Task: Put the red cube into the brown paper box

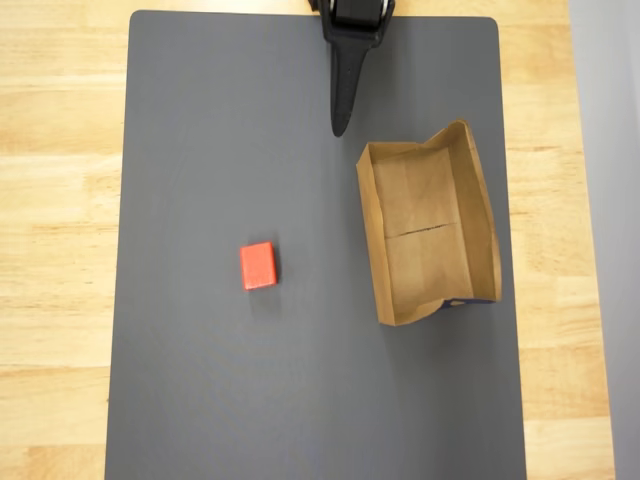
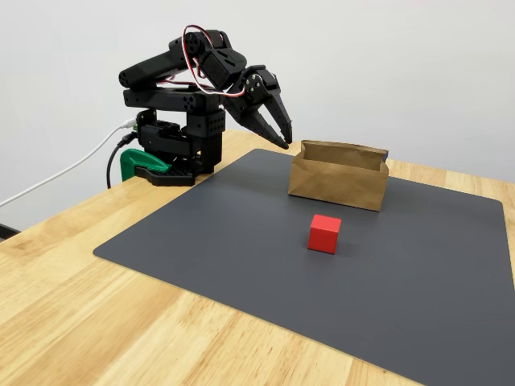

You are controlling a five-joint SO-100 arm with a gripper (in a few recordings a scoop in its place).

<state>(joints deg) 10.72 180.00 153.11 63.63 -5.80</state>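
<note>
I see the red cube (image 1: 259, 265) sitting alone on the dark grey mat (image 1: 200, 400), well apart from the brown paper box (image 1: 490, 240) to its right in the overhead view. My gripper (image 2: 282, 138) hangs above the mat near the box, fingers nearly together, holding nothing.

A light wooden table (image 1: 60, 200) carries a dark grey mat (image 1: 200, 380) that covers most of its top; bare wood shows around the mat in the overhead view. On the mat sits the red cube (image 1: 259, 265), near the middle and well apart from the brown paper box (image 1: 385, 270), which lies lengthwise toward the right edge. The box's blue-printed corner seems to reach the mat's border. In the fixed view, the arm's black base (image 2: 173, 165) stands on the wood beside the mat.
</note>
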